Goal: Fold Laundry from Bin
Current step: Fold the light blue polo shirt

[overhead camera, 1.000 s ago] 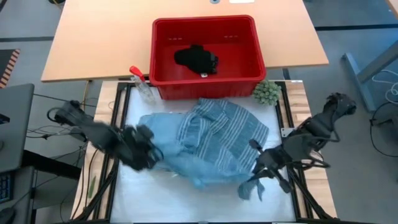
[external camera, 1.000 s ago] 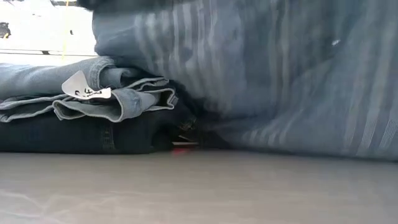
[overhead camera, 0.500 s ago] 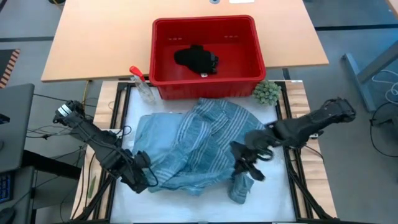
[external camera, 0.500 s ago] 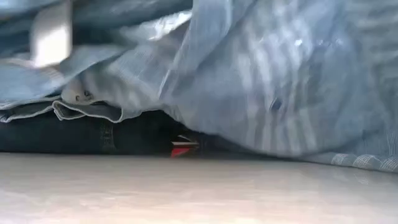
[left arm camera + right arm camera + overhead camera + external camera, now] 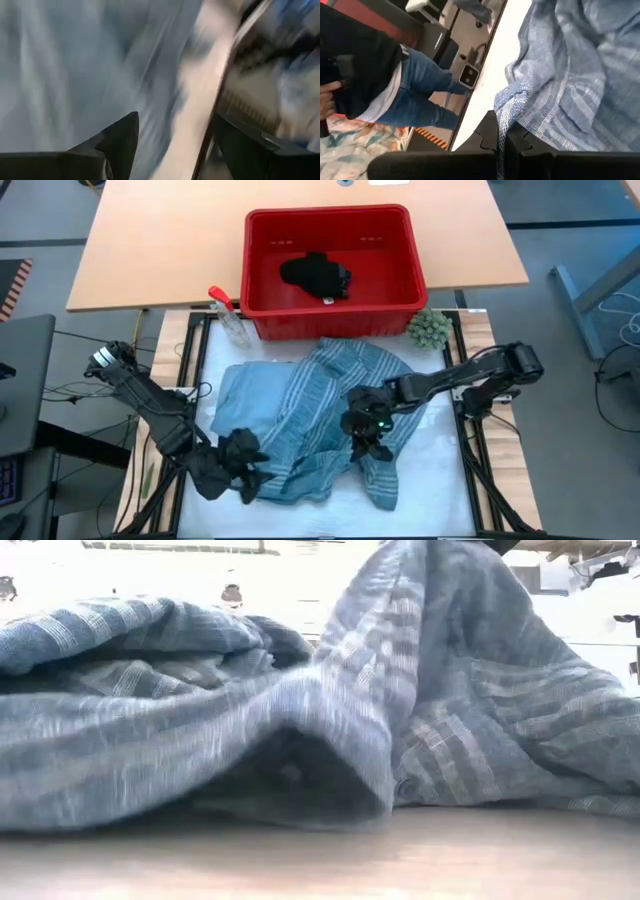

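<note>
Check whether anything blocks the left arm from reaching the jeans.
Yes: the striped shirt lies draped over most of the jeans, between them and the left gripper at the pile's near-left edge. The right gripper pinches that shirt's edge.

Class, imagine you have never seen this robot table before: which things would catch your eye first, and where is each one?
First, the bright red bin at the table's far edge, with a small black piece lying inside. Next, the striped shirt crumpled mid-table over the light blue jeans. The right gripper pinches the shirt's edge, while the left gripper sits open at the pile's near-left corner.
</note>
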Action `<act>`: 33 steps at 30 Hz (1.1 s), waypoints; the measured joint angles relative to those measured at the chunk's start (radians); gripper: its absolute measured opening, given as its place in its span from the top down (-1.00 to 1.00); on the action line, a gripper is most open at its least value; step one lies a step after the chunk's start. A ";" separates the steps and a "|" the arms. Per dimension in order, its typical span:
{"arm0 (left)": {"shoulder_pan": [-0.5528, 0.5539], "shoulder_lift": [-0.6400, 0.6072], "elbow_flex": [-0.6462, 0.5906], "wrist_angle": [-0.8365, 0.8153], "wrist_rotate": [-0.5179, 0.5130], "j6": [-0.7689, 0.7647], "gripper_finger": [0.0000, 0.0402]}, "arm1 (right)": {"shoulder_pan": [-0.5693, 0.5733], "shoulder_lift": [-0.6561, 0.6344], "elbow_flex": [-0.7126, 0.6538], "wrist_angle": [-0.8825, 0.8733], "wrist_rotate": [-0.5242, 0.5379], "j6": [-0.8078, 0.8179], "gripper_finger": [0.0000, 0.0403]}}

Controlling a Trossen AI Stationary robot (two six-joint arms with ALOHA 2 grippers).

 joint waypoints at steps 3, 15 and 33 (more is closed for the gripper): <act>0.063 0.026 0.002 0.178 -0.124 0.146 -0.18 | -0.004 0.015 0.000 -0.001 -0.014 -0.010 0.86; 0.307 0.302 0.001 0.663 -0.046 0.427 -0.12 | -0.007 -0.024 0.000 -0.048 -0.018 -0.111 0.85; 0.372 0.381 0.000 0.850 0.163 0.535 -0.12 | -0.023 -0.033 0.000 -0.102 -0.003 -0.209 0.85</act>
